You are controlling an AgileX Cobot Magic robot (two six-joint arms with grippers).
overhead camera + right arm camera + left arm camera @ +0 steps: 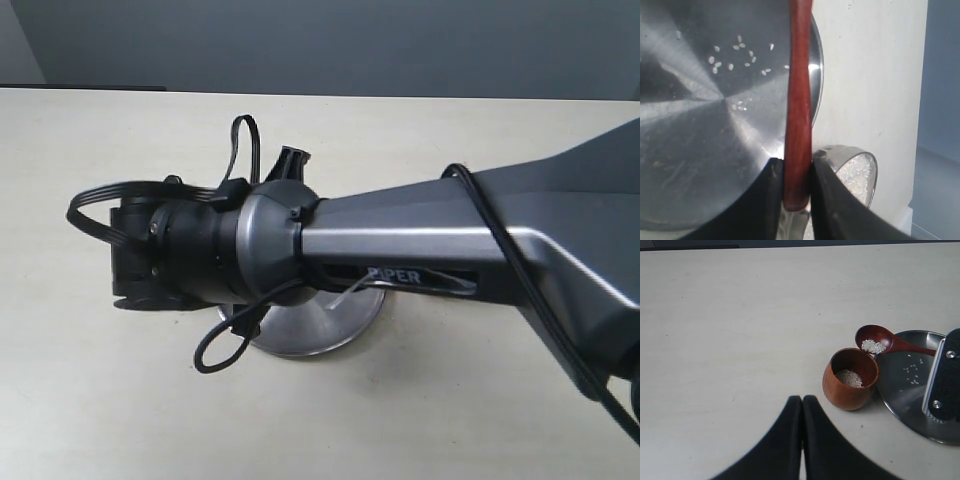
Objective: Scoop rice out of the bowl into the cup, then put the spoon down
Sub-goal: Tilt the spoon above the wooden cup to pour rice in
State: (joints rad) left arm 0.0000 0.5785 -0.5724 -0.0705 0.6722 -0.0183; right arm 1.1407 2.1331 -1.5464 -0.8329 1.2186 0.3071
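In the left wrist view the brown wooden cup (850, 378) stands beside the steel plate (912, 390), with some rice (849, 378) inside it. The reddish-brown spoon (875, 339) hovers by the cup's rim, carrying a little rice (873, 346). My right gripper (797, 167) is shut on the spoon's handle (799, 100) above the plate (705, 125). The small steel bowl (859, 175) holding rice sits just beyond its fingers. My left gripper (802, 400) is shut and empty, on the near side of the cup. In the exterior view the right arm (400, 245) hides cup, spoon and bowl.
Loose grains (735, 57) lie scattered on the plate, whose edge (320, 330) peeks out under the right arm. The pale tabletop (740, 330) stretches bare around the cup. A dark wall (320, 40) runs behind the table.
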